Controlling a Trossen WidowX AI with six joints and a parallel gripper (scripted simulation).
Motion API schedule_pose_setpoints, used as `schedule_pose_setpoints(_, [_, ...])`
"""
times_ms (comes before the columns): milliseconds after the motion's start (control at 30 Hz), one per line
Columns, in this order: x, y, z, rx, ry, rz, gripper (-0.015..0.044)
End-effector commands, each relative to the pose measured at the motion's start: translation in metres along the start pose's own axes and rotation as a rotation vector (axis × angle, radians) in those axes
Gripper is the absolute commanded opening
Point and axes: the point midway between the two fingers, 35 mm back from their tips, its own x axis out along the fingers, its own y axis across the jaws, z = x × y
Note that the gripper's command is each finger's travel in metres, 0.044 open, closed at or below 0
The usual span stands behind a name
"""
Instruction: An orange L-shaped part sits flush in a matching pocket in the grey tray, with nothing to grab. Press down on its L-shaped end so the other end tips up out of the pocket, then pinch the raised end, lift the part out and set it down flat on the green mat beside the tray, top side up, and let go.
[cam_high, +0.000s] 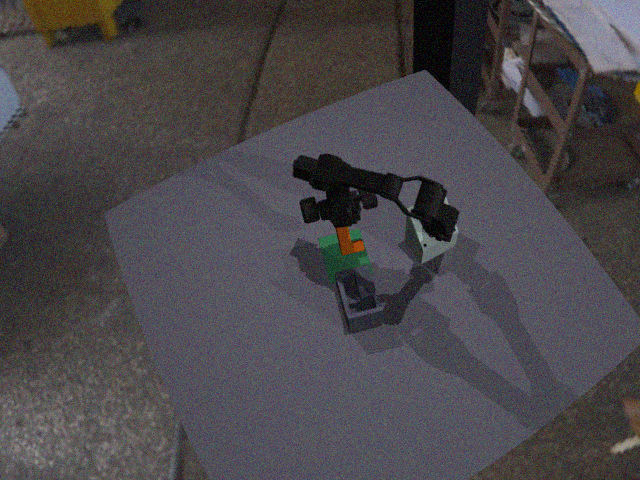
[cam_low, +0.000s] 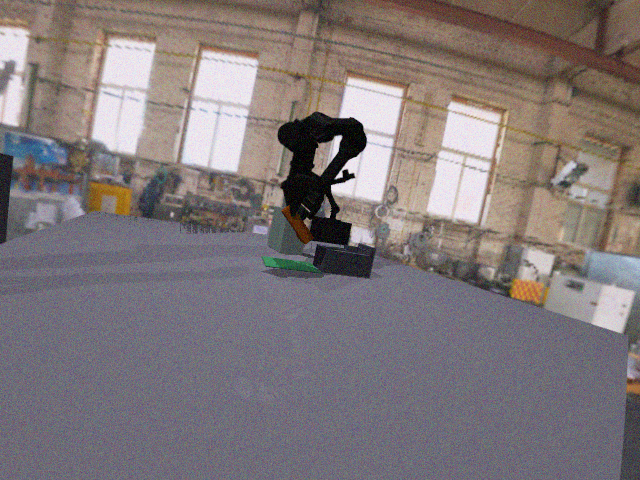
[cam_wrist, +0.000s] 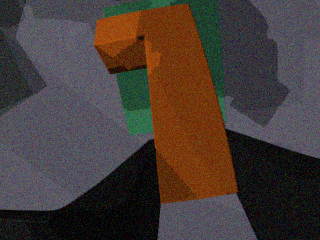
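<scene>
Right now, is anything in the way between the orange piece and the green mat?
Nothing visible is. The gripper holds the orange L-shaped part tilted in the air, right above the green mat. The grey tray sits off to the side, so the way down looks open.

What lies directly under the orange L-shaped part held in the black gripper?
The flat green mat lies below the orange L-shaped part, which hangs tilted above it. The part hides a strip of the mat.
</scene>
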Motion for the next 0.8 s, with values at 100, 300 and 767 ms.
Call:
schedule_pose_setpoints(100, [0.013,0.001,0.000,0.006,-0.007,0.001,0.0000])
schedule_pose_setpoints(300, [0.022,0.001,0.001,0.006,-0.007,0.001,0.0000])
schedule_pose_setpoints(767, [0.044,0.001,0.001,0.006,-0.008,0.001,0.0000])
